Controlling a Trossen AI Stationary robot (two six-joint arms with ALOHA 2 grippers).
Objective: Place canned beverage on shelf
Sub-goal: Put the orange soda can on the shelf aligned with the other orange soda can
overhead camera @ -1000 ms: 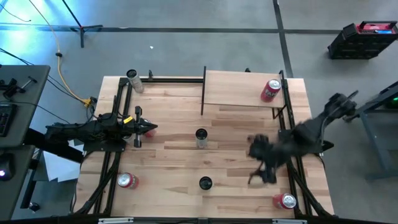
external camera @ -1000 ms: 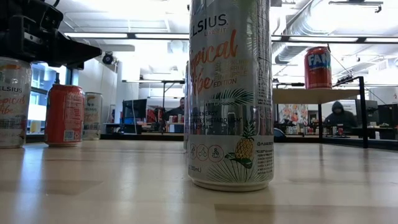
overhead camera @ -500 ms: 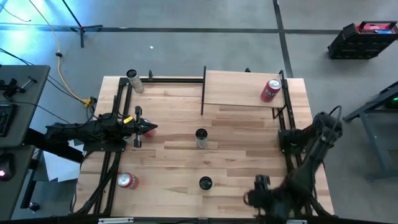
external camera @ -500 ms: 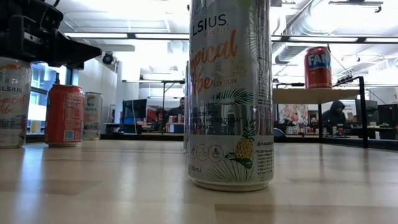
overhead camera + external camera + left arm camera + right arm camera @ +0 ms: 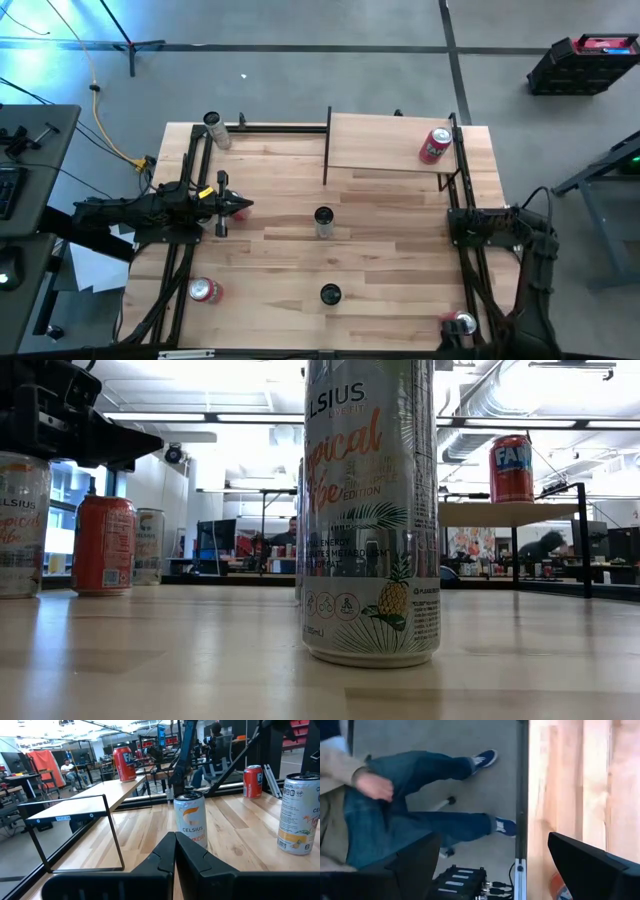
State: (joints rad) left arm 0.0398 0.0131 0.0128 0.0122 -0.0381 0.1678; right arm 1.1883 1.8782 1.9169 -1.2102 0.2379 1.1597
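Red can (image 5: 434,145) lies on the pale shelf (image 5: 385,145), upper right of the high view. Left gripper (image 5: 238,208) clenched, empty, at table's left-centre. Right gripper (image 5: 487,865) spread wide, empty, past the table's lower-right edge, near another red can (image 5: 460,324).

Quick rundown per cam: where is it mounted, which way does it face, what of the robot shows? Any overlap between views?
High: overhead, straight down on the table; both arms show, left gripper shut.
Low: at tabletop height, level across; a Celsius can fills the view, dark arm part at upper left.
Left wrist: past its shut fingers toward the shelf.
Right wrist: past open right gripper, over the table's edge at a person's legs.
Shared: red can on the shelf shows in high, low and left wrist.
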